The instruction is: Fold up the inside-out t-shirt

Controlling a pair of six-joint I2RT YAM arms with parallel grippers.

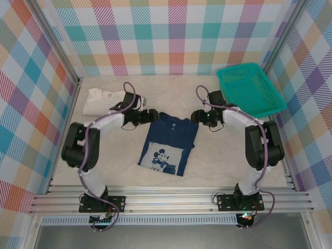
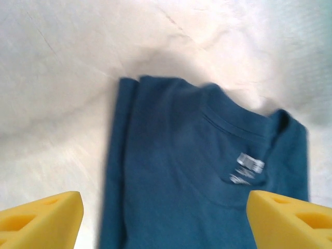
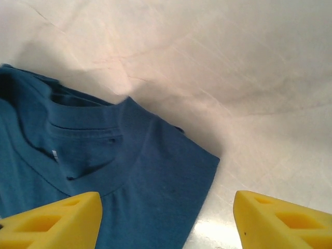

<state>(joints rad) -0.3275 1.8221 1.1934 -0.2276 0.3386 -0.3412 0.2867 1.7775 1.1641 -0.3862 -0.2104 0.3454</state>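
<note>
While the left fingers and right fingers stand apart, the t-shirt carries an unreadable white label.

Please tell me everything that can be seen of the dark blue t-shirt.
The dark blue t-shirt looks like soft cloth and lies flat on the pale table, its sides folded in to a narrow oblong. The collar, with a small white label, points to the far side; the near end bears a cartoon mouse print. The left pincer and right pincer stand open at the collar corners, holding nothing.
</note>
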